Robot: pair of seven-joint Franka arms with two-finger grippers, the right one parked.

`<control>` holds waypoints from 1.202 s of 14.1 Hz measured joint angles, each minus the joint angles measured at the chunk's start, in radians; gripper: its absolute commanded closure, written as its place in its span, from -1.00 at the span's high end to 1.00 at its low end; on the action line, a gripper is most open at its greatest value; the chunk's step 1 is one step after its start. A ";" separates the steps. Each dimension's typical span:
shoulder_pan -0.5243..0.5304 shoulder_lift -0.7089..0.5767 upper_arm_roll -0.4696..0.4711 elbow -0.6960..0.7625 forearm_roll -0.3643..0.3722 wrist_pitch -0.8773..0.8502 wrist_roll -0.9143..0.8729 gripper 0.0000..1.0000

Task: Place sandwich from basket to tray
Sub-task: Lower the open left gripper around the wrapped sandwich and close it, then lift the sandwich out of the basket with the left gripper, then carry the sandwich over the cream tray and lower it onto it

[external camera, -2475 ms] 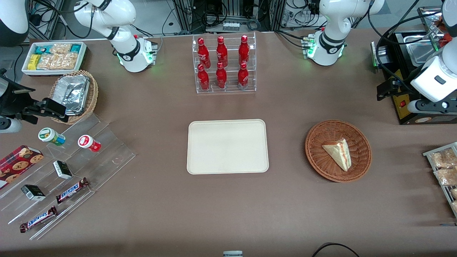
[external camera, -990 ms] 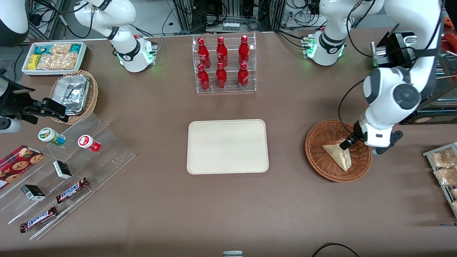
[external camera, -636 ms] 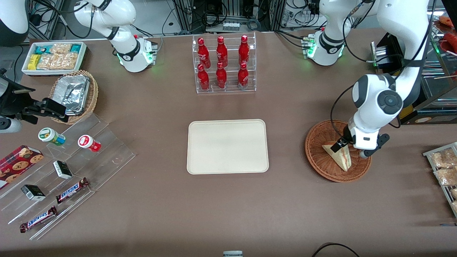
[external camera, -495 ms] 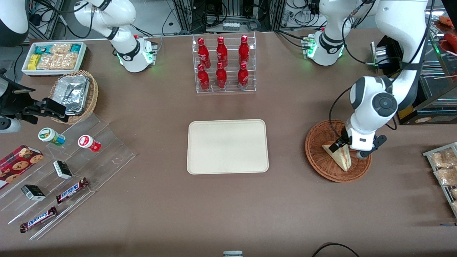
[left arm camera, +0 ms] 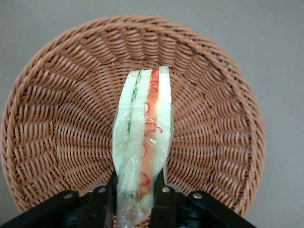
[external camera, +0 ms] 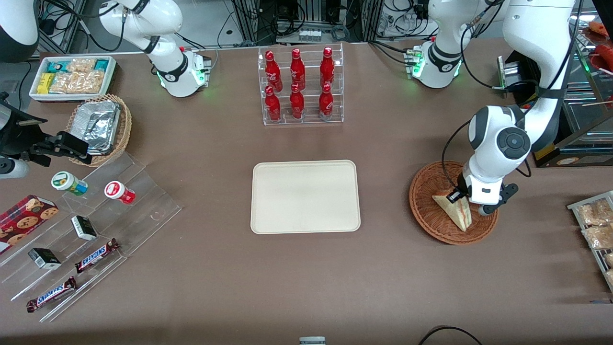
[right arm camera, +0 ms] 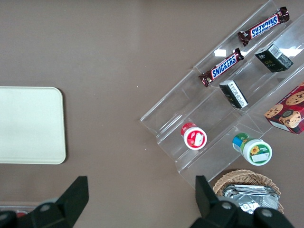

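The sandwich [external camera: 457,213] lies in the round brown basket [external camera: 424,211] toward the working arm's end of the table. My left gripper [external camera: 455,195] is down in the basket at the sandwich's end farther from the front camera. In the left wrist view the gripper [left arm camera: 134,199] is shut on the clear-wrapped sandwich [left arm camera: 145,123], one finger against each side, and the sandwich still rests on the basket's weave [left arm camera: 57,118]. The cream tray [external camera: 305,196] lies flat at the table's middle and also shows in the right wrist view [right arm camera: 28,123].
A clear rack of red bottles [external camera: 299,86] stands farther back than the tray. A black appliance [external camera: 550,96] and a rack of packets [external camera: 596,225] flank the basket. A stepped acrylic stand with snacks [external camera: 96,215], a paler basket of foil trays [external camera: 98,127] and a white bin [external camera: 72,76] sit toward the parked arm's end.
The left arm swung in over the basket and lowered its gripper onto the sandwich's end. The sandwich has stayed in place in the basket.
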State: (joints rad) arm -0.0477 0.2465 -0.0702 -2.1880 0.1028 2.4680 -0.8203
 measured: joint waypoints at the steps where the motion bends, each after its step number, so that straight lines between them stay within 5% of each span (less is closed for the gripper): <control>1: 0.000 -0.011 -0.002 0.015 0.005 -0.043 0.000 -1.00; 9: -0.016 -0.137 -0.220 0.355 -0.005 -0.663 -0.001 -1.00; 14: -0.033 -0.094 -0.458 0.432 -0.020 -0.666 -0.003 -1.00; 17: -0.125 0.008 -0.502 0.501 -0.017 -0.583 -0.063 -1.00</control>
State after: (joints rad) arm -0.1727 0.2543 -0.5726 -1.6871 0.0855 1.8851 -0.8836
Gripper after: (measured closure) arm 0.859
